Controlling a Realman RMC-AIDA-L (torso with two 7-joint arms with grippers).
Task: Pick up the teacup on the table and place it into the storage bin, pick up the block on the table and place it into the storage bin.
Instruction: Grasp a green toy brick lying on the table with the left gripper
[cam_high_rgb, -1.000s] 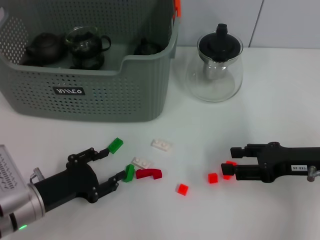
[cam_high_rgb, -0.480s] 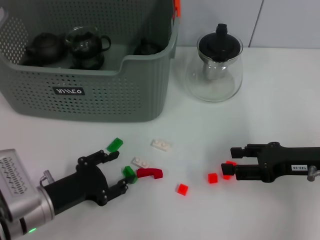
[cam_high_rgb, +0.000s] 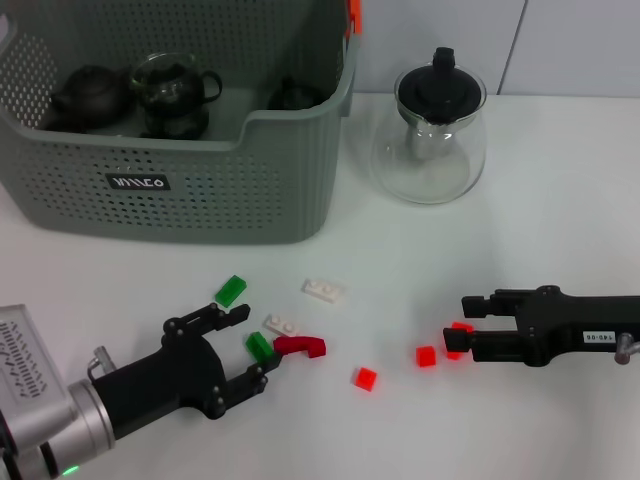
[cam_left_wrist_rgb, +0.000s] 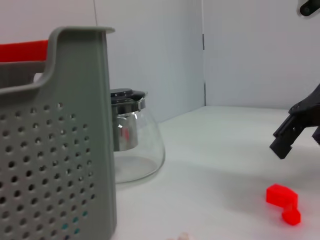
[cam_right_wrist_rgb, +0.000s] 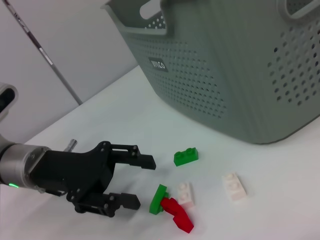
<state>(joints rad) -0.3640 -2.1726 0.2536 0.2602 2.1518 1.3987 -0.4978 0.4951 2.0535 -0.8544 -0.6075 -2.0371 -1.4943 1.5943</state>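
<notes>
The grey-green storage bin (cam_high_rgb: 290, 125) stands at the back left with dark tea ware inside; no teacup shows on the table. Small blocks lie scattered in front of it. My left gripper (cam_high_rgb: 255, 342) is open low over the table, its fingers either side of a green block (cam_high_rgb: 259, 346) that lies close to the nearer fingertip. In the right wrist view this left gripper (cam_right_wrist_rgb: 141, 182) shows open beside the same green block (cam_right_wrist_rgb: 159, 199). My right gripper (cam_high_rgb: 469, 325) rests open at the right, with a red block (cam_high_rgb: 458, 328) at its tips.
A clear glass teapot (cam_high_rgb: 435, 130) with a black lid stands right of the bin. Around the green block lie another green block (cam_high_rgb: 231, 290), two white plates (cam_high_rgb: 322, 290) (cam_high_rgb: 283, 325), a dark red curved piece (cam_high_rgb: 300, 346) and red blocks (cam_high_rgb: 364, 378) (cam_high_rgb: 426, 355).
My left gripper has slid forward and to the right, bringing its open fingers around the green block. That block has turned and the dark red piece beside it has shifted slightly; the other blocks and the right arm have stayed put.
</notes>
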